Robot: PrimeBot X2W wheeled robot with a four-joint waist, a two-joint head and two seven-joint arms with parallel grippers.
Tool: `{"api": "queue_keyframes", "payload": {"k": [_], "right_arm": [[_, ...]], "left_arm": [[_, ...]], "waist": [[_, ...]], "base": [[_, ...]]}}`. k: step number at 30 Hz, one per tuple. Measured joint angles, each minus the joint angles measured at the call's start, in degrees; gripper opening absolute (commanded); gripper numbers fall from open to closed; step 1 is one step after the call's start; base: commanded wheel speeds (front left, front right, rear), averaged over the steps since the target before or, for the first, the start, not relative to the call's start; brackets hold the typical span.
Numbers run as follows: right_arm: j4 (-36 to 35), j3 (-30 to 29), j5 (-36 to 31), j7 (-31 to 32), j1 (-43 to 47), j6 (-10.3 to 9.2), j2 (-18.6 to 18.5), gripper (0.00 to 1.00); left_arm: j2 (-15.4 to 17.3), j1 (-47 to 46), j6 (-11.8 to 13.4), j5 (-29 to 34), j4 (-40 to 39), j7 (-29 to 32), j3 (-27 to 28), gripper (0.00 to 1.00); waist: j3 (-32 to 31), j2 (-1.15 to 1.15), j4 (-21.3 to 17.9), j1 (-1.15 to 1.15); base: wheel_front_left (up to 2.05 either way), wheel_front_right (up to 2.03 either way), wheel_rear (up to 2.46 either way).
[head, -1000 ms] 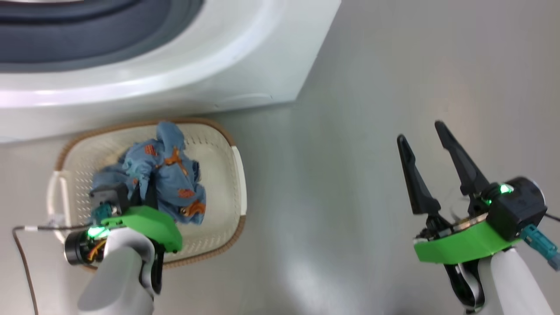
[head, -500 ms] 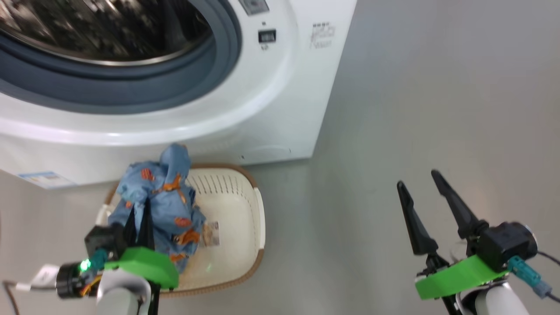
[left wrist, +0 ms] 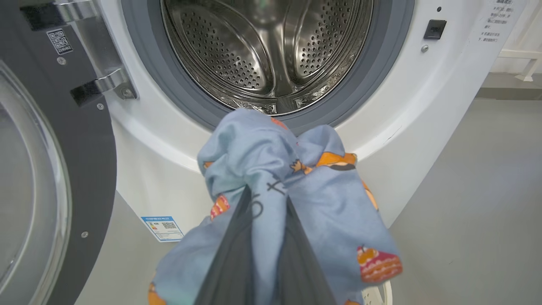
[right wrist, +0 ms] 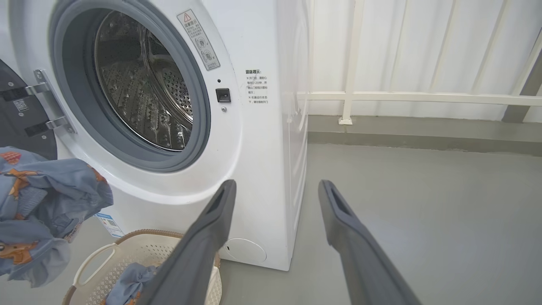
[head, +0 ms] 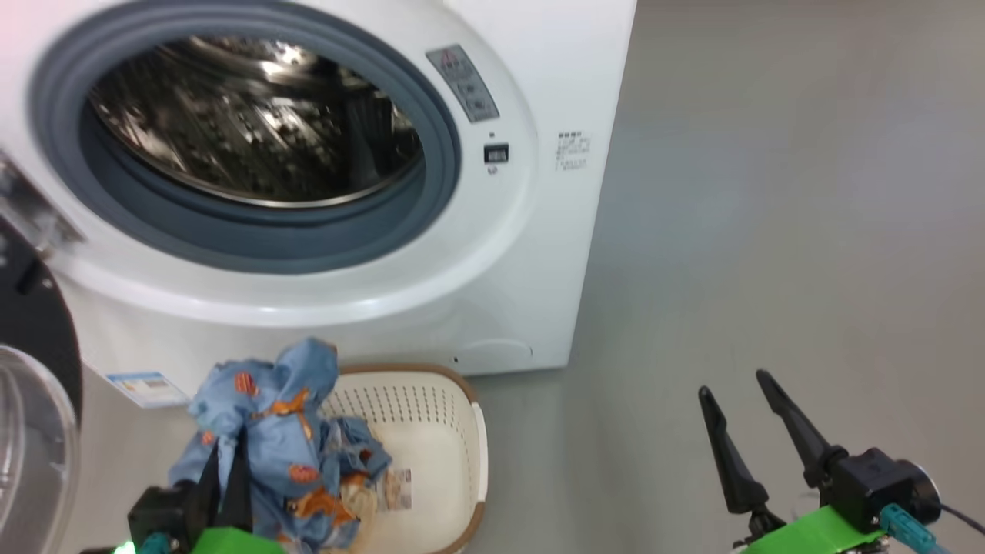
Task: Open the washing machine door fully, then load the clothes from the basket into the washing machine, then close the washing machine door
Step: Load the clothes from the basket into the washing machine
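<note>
Risen out of the basket (head: 450, 431) since a second ago: the bunched clothes (left wrist: 262, 152), clamped in the left pincer (left wrist: 267, 195).
Its finger ends are buried in the light blue, orange-printed fabric, which hangs before the washing machine (head: 539, 254), just below the open drum (left wrist: 262, 46). The washing machine door (left wrist: 84, 169), swung wide at the left, is cut off by the frame. Another blue piece (right wrist: 127, 277) lies in the basket. The right pincer (right wrist: 277, 183) is spread and holds nothing.
</note>
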Motion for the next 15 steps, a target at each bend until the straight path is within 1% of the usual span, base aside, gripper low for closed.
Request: {"api": "queue_keyframes", "payload": {"k": [8,15], "right_arm": [[-0.7,-0.5,-0.4,1.5,3.7,0.0,0.7,1.0],[-2.4,-0.6,-0.9,2.5,4.4,0.0,1.1,1.0]], "left_arm": [[1.6,6.5,1.6,0.0,-7.3,3.1,0.0,0.0],[2.5,9.2,2.7,0.0,-11.3,4.9,0.0,0.0]], "waist": [[-5.3,0.0,0.6,0.0],[-7.9,0.0,0.9,0.0]], "base": [[0.0,0.0,0.0],[0.0,0.0,0.0]]}}
